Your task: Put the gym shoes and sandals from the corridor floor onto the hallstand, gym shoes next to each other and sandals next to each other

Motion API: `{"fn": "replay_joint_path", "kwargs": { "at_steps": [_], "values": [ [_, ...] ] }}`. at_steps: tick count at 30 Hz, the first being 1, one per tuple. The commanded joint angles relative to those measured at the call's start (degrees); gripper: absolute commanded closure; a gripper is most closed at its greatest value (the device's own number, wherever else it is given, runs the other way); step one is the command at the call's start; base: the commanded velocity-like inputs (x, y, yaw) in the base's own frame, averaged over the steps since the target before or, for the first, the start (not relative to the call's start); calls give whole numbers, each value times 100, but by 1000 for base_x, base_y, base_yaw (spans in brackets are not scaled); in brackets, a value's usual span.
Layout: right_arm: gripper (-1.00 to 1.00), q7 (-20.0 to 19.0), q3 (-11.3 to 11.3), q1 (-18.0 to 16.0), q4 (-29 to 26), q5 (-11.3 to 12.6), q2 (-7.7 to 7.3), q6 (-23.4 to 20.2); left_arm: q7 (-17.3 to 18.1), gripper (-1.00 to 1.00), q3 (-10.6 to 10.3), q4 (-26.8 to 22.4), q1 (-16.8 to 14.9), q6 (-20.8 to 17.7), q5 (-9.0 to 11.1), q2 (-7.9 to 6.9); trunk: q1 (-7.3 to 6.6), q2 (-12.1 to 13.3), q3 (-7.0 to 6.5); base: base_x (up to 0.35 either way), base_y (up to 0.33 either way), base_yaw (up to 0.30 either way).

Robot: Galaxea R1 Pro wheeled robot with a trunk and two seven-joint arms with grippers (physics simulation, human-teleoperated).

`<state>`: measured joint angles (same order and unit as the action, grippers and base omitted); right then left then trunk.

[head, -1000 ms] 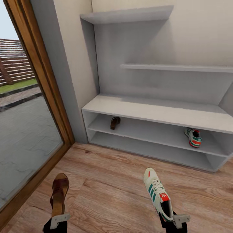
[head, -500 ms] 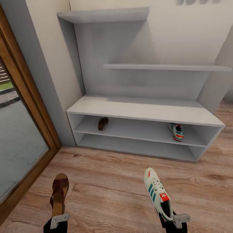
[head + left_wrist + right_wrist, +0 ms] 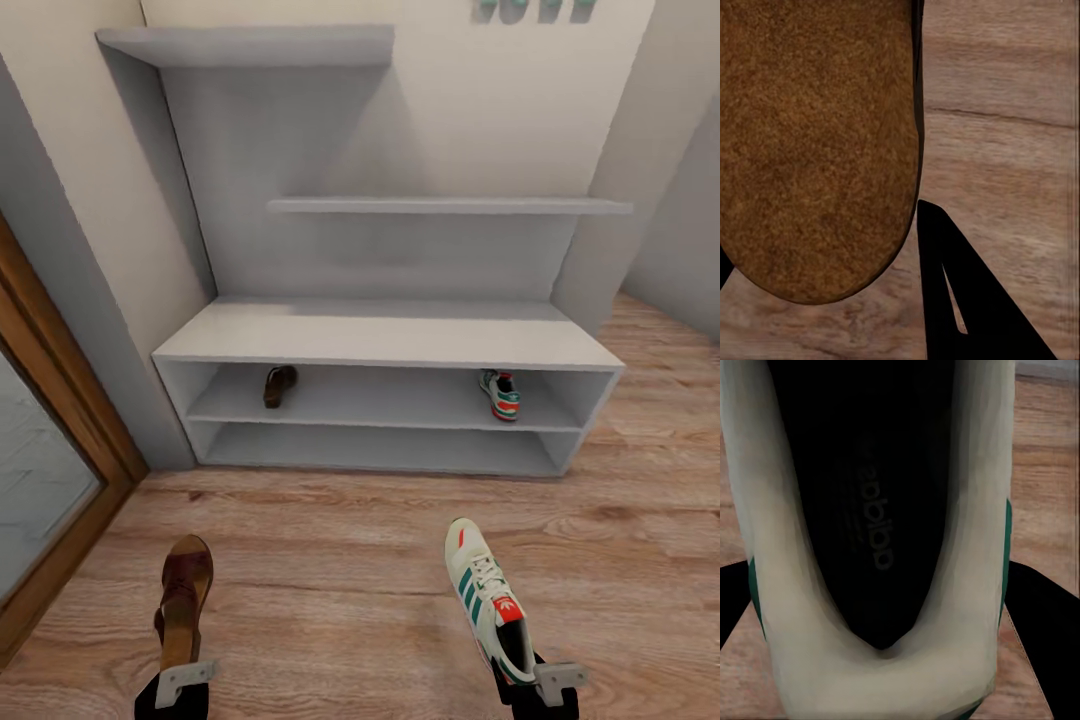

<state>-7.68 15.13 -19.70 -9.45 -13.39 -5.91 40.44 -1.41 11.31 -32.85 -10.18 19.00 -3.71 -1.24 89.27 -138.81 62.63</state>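
In the head view, the hallstand [image 3: 385, 345] stands against the wall ahead, a pale grey bench with two low open shelves and two staggered wall shelves above it. On its upper low shelf a brown sandal on the rack [image 3: 279, 385] lies toward the left end, and a gym shoe on the rack [image 3: 500, 394] lies toward the right end; the two are well apart. Turquoise letters [image 3: 530, 10] are cut off at the picture's top edge. A wood-framed glass door [image 3: 45, 470] shows at the left. Low in this view, over the corridor floor [image 3: 330, 570], the left gripper [image 3: 178, 680] holds the held sandal [image 3: 183, 595] by its heel end, toe pointing toward the rack. The right gripper [image 3: 535, 680] holds the held gym shoe [image 3: 485, 595] by its heel, toe likewise forward.

In the left wrist view, the tan sole surface of the held sandal [image 3: 817, 142] sits close to the camera between dark fingers [image 3: 967, 300], above wood planks; the jaws seem closed narrowly on it, though the contact itself is hidden.

In the right wrist view, the held gym shoe [image 3: 877, 675] shows its white heel and dark insole from above, with black fingers [image 3: 1042, 622] pressed at either side, jaws clamped on the heel.
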Motion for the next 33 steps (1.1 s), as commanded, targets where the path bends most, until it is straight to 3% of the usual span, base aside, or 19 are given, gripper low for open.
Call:
{"fn": "replay_joint_path", "kwargs": {
  "at_steps": [1,19,21,23,24,25,26,27,29,33],
  "values": [
    [100,-40,52,-3,4,-23,1,16,-17,100,12,1,-2,16,-60,1,-1,-2,4,0,0,-194],
    [100,-35,60,-7,1,-18,29,16,-17,100,12,1,-2,16,-60,1,-1,-2,4,0,0,-20],
    [100,-9,143,-6,-19,7,-24,10,-17,100,6,47,-10,-6,-81,7,-1,-2,4,0,0,0],
    [100,47,364,-7,-25,10,-94,9,-7,100,4,104,-69,-49,-89,19,-1,-2,4,0,0,0],
    [100,161,712,-7,-30,11,-213,4,-11,100,2,125,-107,-88,-92,25,-1,-2,4,0,0,0],
    [100,238,1790,-5,-34,15,-758,-15,-2,100,-5,131,-652,-904,-100,59,-1,-2,4,0,0,0],
    [100,264,2431,-6,-36,17,-1107,-26,5,100,-16,134,-1047,-1476,-105,81,-1,-2,4,0,0,0],
    [100,273,2674,-6,-37,18,-1244,-30,8,100,-27,135,-1209,-1696,-106,88,-1,-2,4,0,0,0],
    [100,301,3375,-6,-40,20,-1612,-47,10,100,-130,137,-1721,-2276,-107,111,-1,-2,4,0,0,0],
    [100,318,4167,-5,-134,14,-1870,-387,7,100,-495,143,-2356,-2911,-105,189,-1,-2,4,0,0,0]
  ]
}}
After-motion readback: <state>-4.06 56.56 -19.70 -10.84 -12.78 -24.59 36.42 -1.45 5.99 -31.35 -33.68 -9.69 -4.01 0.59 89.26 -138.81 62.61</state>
